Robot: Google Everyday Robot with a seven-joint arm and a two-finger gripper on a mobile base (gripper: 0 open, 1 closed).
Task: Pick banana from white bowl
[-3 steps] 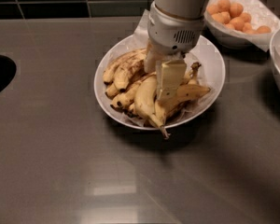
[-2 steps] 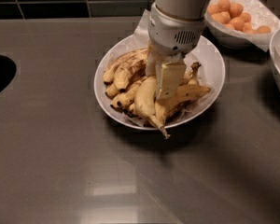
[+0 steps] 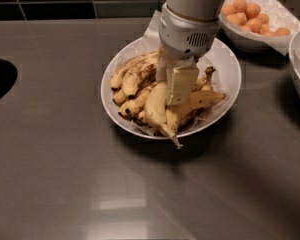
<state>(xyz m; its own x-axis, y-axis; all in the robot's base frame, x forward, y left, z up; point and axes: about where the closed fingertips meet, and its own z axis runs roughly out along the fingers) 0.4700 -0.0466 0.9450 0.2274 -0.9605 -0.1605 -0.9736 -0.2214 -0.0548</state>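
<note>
Nearest to the camera, the dark grey surface point(image 3: 115, 199) lay bare with a pale reflection on it. Beyond it stood the white bowl point(image 3: 229, 81), wide and shallow, lined with crinkled paper. The banana point(image 3: 156, 109) was in the near part of this bowl, on top of the pile. It was bright yellow and strongly curved, and its brownish stem reached out over the near rim.

The gripper point(image 3: 174, 88) had its tip down on the far, upper end of the banana, directly above the middle of the bowl. Whether it was clenched on the fruit or released, I could not tell.

Just right of it lay a speckled banana point(image 3: 202, 100), touching the bright one. To the left were darker, brown-blotched bananas point(image 3: 132, 76).

In my judgement the grasp was the step in hand, and the lift carried some risks. The hold seemed to be near one end, so the long curved body could swing down or slip out. The speckled banana leaned against it and could be dragged up or rolled over the rim. The paper could also catch and pull.

Far right stood a smaller bowl of orange fruits point(image 3: 252, 19).
</note>
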